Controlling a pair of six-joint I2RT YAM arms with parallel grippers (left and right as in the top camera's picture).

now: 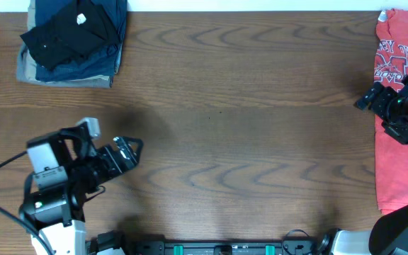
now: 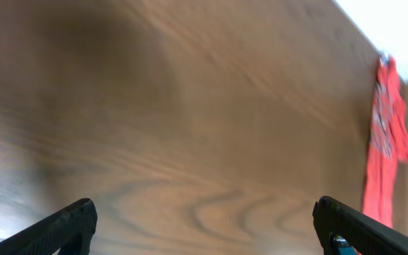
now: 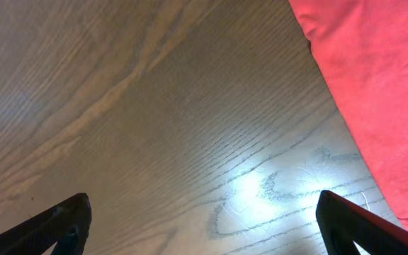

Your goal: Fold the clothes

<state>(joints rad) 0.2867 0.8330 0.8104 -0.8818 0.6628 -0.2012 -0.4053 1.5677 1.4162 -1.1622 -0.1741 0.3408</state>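
Observation:
The clothes, a black shirt with a small white round logo, lie folded on top of a stack at the table's far left corner. My left gripper hovers over bare wood at the near left, well short of the shirt. In the left wrist view it is open with nothing between its fingers. My right gripper hangs at the far right, at the left edge of the red T-shirt. It is open over bare wood, and nothing is held.
Under the black shirt is a blue denim and tan stack. The red printed T-shirt lies stretched along the right table edge and shows as a red strip in the left wrist view. Wooden tabletop spans the middle.

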